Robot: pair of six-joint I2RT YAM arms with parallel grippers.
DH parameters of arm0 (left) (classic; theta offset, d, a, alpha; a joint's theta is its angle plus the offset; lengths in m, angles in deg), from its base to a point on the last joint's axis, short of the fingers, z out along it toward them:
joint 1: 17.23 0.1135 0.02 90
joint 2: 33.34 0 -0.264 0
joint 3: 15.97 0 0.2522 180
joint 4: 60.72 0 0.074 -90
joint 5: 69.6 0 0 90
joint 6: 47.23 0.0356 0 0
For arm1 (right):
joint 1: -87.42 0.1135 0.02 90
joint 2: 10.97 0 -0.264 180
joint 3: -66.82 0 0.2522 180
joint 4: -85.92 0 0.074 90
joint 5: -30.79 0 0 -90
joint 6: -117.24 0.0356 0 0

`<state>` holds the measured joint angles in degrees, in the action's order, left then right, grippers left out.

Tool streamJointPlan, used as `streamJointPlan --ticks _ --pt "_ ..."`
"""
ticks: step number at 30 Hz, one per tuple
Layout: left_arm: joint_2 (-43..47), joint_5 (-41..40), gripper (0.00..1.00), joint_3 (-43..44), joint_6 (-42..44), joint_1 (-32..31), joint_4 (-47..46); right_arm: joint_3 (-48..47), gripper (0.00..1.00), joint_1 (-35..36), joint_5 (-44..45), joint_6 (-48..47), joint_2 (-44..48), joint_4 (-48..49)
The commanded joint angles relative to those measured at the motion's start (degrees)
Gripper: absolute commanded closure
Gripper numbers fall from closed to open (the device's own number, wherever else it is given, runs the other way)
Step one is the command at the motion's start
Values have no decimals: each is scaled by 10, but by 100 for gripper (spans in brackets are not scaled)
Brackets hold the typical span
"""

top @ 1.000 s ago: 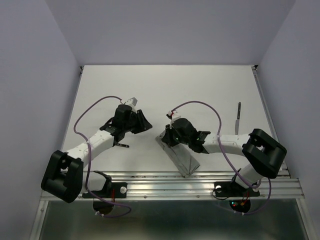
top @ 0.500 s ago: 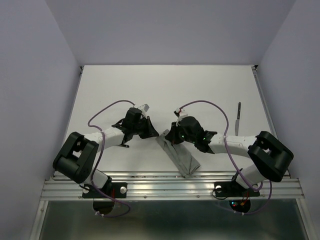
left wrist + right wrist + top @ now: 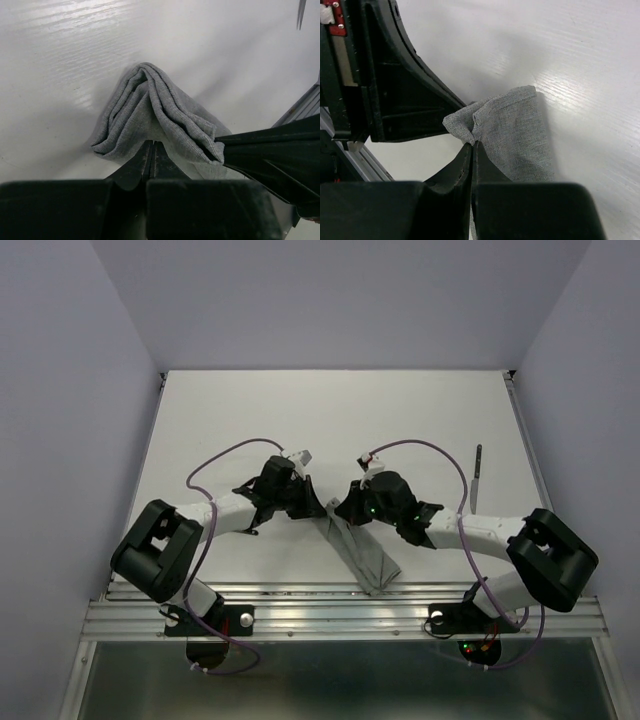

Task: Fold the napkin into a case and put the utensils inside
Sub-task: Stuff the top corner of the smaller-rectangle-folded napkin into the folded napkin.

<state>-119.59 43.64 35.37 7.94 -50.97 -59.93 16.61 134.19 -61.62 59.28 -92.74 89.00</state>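
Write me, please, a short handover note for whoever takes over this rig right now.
The left tool is shut but empty at the far end of the napkin. The right tool is shut on that same end, right beside it.
The napkin is folded into a narrow strip lying slantwise near the front of the table, its pinched end bunched into a peak.
One utensil lies on the table's right side, apart from the cloth; another lies on the left, partly hidden by the left arm.
Done: the narrow fold. Left: finish the case and put the utensils inside.

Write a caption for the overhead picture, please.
The left fingers are shut beside the right fingers, which pinch the far end of a folded grey napkin; two utensils lie aside.
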Motion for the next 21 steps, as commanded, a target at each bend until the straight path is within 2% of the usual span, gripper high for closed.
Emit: streamJointPlan --ticks 1,12,19,21 --pt "19 -19 91 41 41 -21 19 13 99 -11 3 14 15 25" --pt "-26 -89 71 93 76 -72 82 23 99 -22 1 19 26 26" --pt "-47 -115 71 104 86 -91 101 26 99 -27 0 20 31 26" --pt "-48 -121 68 109 87 -95 107 27 99 -27 -1 20 31 26"
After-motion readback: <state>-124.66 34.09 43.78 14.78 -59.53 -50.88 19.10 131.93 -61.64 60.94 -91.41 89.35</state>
